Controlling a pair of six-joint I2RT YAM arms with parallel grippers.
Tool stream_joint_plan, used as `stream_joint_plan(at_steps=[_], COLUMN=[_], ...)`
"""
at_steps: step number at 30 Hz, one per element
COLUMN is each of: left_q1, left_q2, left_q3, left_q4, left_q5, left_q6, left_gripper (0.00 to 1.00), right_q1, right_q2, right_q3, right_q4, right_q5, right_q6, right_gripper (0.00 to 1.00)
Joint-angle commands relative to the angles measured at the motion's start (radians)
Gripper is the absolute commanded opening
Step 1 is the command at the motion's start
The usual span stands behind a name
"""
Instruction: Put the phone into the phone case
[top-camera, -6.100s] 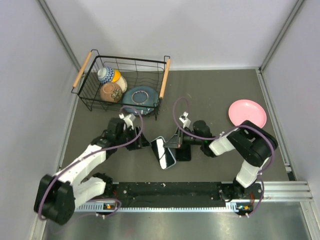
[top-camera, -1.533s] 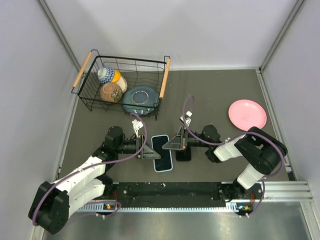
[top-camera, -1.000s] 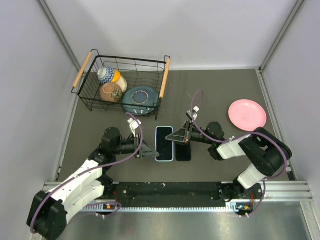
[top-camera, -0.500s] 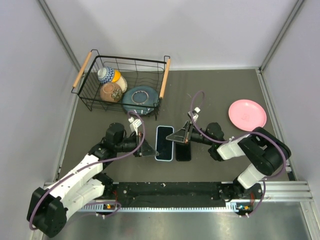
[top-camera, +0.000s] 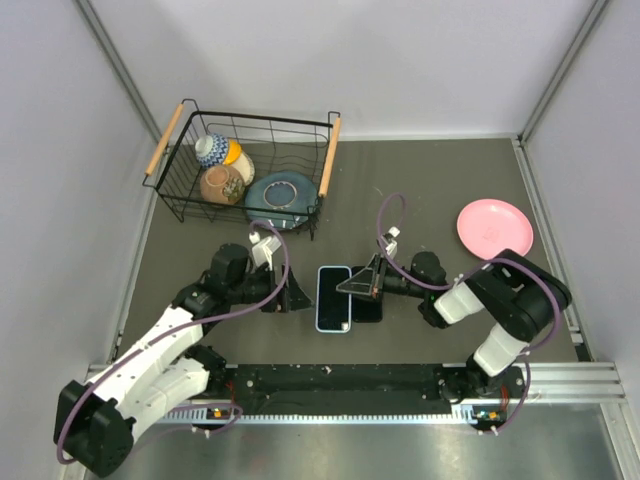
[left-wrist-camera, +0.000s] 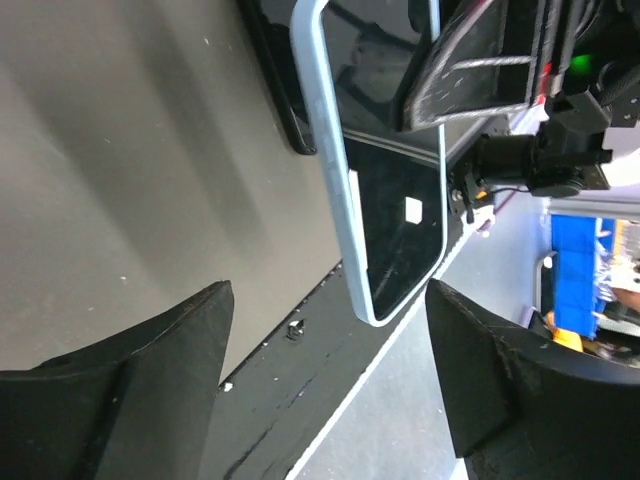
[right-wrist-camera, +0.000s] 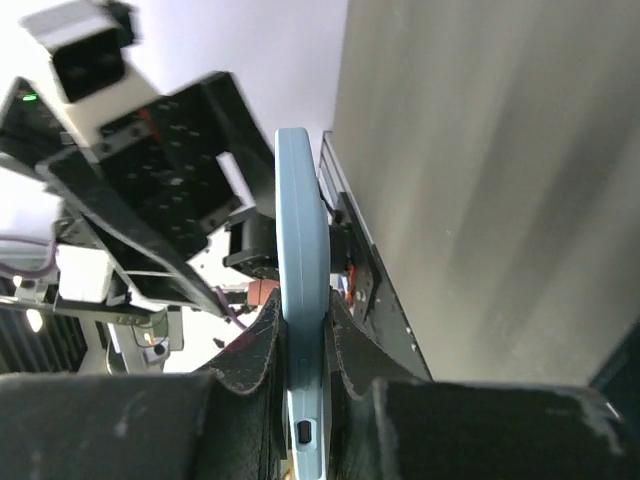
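Pale-blue plastic rims the phone case (top-camera: 333, 298), a round-cornered slab with a glossy dark face, near the front edge of the grey desk (top-camera: 440, 190). The jaws of the right gripper (top-camera: 352, 285) pinch its right long edge. Just beside it on that side lies the phone (top-camera: 368, 308), flat, black and outside the case, partly hidden under that gripper. The left gripper (top-camera: 296, 297) sits just left of the case, jaws spread, clear of it. Well behind stands a wooden-handled wire basket (top-camera: 260, 117) holding bowls (top-camera: 222, 185) and a blue plate (top-camera: 280, 195). A pink plate (top-camera: 495, 227) lies at the right.
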Motion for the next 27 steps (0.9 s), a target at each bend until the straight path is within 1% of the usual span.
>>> stream_joint_plan(at_steps=[1, 6, 9, 13, 14, 16, 17, 18, 21, 27], left_q1=[0.004, 0.004, 0.006, 0.006, 0.006, 0.006, 0.006, 0.006, 0.006, 0.006], left_q2=[-0.043, -0.1, -0.135, -0.176, -0.187, -0.198, -0.205, -0.209, -0.225, -0.255], left_q3=[0.127, 0.204, 0.22, 0.226, 0.226, 0.218, 0.218, 0.218, 0.218, 0.218], left_q4=[-0.122, -0.198, -0.215, -0.23, -0.232, -0.232, -0.233, -0.233, -0.236, -0.244], left_q5=[-0.123, -0.247, -0.324, -0.363, -0.364, -0.367, -0.369, -0.372, -0.398, -0.435], left_q6=[0.12, 0.166, 0.203, 0.23, 0.23, 0.227, 0.226, 0.226, 0.227, 0.217], left_gripper=[0.83, 0.84, 0.83, 0.84, 0.84, 0.83, 0.83, 0.84, 0.83, 0.84], right_q1=[-0.015, -0.016, -0.016, -0.015, -0.013, -0.006, -0.003, 0.005, 0.022, 0.043], right_q2=[0.049, 0.104, 0.123, 0.1, 0.089, 0.048, 0.035, 0.016, 0.011, 0.055], right_q3=[-0.01, 0.006, 0.023, 0.061, 0.07, 0.101, 0.113, 0.125, 0.167, 0.263], right_q4=[0.351, 0.348, 0.322, 0.174, 0.082, -0.035, -0.146, -0.193, -0.299, -0.446], right_q5=[-0.018, -0.013, -0.005, 0.015, 0.028, 0.048, 0.067, 0.074, 0.105, 0.15], right_q6=[-0.024, -0.027, -0.041, -0.117, -0.14, -0.214, -0.237, -0.279, -0.314, -0.358], right_gripper=[0.0, 0.0, 0.0, 0.0, 0.0, 0.0, 0.0, 0.0, 0.0, 0.0])
